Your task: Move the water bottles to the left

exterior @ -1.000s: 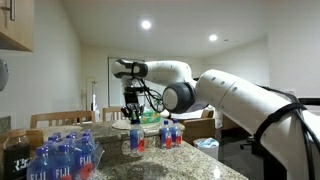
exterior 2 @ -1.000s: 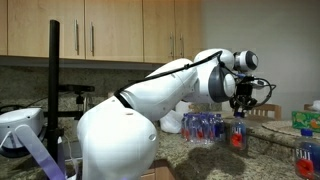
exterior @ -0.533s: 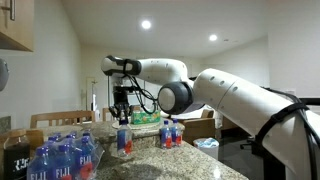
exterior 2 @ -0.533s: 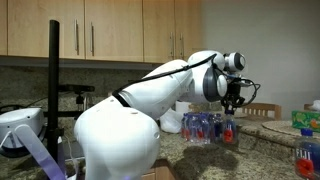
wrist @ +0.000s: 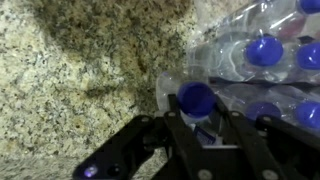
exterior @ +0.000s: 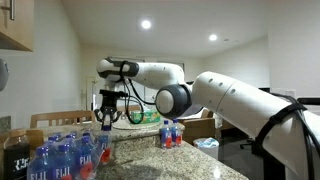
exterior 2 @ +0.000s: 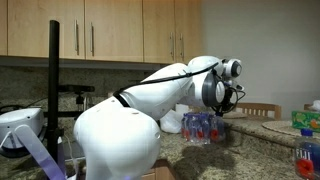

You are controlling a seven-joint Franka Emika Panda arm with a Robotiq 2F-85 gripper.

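My gripper [exterior: 104, 122] is shut on a small clear water bottle [exterior: 103, 146] with a blue cap and red label, holding it upright by the neck beside the wrapped pack. In the wrist view my fingers [wrist: 178, 128] clamp just under its blue cap [wrist: 196, 98], above the granite. Two more small red-labelled bottles [exterior: 170, 134] stand together further along the counter. In an exterior view the gripper [exterior 2: 221, 108] hangs in front of the wrapped bottles, and the held bottle is hard to make out.
A shrink-wrapped pack of FIJI bottles [exterior: 62, 160] stands on the granite counter [exterior: 170, 165], and shows in the wrist view [wrist: 262, 52]. A dark container [exterior: 17, 152] sits beside it. Chairs [exterior: 60, 118] stand behind.
The gripper has carried the held bottle sideways along the counter, away from the two standing bottles, to just beside the FIJI pack.
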